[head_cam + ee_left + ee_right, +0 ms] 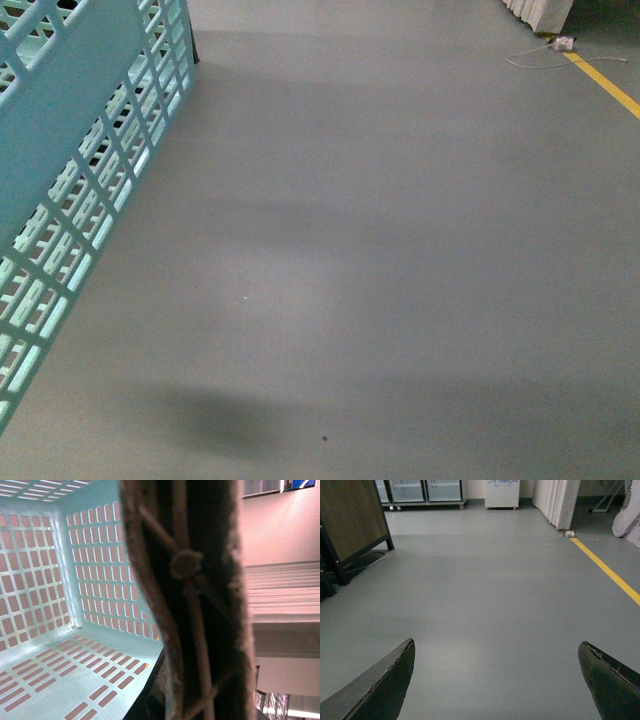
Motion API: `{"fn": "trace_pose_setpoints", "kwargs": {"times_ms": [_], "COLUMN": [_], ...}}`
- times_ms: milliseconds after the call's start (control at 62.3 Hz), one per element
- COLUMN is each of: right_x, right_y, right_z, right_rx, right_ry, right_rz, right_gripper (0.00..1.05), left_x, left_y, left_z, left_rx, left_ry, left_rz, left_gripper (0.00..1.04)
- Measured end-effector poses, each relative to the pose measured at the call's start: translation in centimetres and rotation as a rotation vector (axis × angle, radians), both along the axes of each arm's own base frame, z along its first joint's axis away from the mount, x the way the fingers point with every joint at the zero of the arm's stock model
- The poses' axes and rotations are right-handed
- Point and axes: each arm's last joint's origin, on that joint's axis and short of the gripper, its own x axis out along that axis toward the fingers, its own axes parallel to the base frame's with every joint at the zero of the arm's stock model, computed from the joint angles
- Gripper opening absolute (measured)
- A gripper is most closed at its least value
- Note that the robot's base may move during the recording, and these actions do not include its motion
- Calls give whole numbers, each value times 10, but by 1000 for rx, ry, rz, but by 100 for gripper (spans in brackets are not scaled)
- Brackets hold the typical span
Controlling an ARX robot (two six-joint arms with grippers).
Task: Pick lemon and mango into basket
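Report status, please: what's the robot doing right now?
Right gripper open, empty, over bare floor. Left gripper unclear; dark brown-edged bar blocks its camera. Basket at left; lemon, mango not in sight.

Smooth plastic basket (70,110), matt grey floor (400,250)

A smooth grey floor (400,250) with a dull sheen fills the room, crossed far off on the right by a yellow line (605,82). At the line's far end a white cable (535,62) lies just beside pale folded panels (557,500). Along the far wall stand glass-fronted cabinets (425,490) and a white unit (501,492), and nearer a brown board on a black frame (350,517) stands on the floor.
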Motion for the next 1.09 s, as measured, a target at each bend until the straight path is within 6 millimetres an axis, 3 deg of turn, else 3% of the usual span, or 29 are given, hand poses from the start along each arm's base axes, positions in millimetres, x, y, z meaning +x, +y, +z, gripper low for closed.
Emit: {"fn": "trace_pose_setpoints", "kwargs": {"times_ms": [1092], "right_x": [0], "right_y": [0], "right_z": [0], "right_rx": [0], "right_ry": [0], "right_rz": [0], "right_gripper": [96], "left_x": [0], "left_y": [0], "left_z": [0], "left_rx": [1], "left_ry": [0], "left_rz": [0], "left_gripper": [5]}}
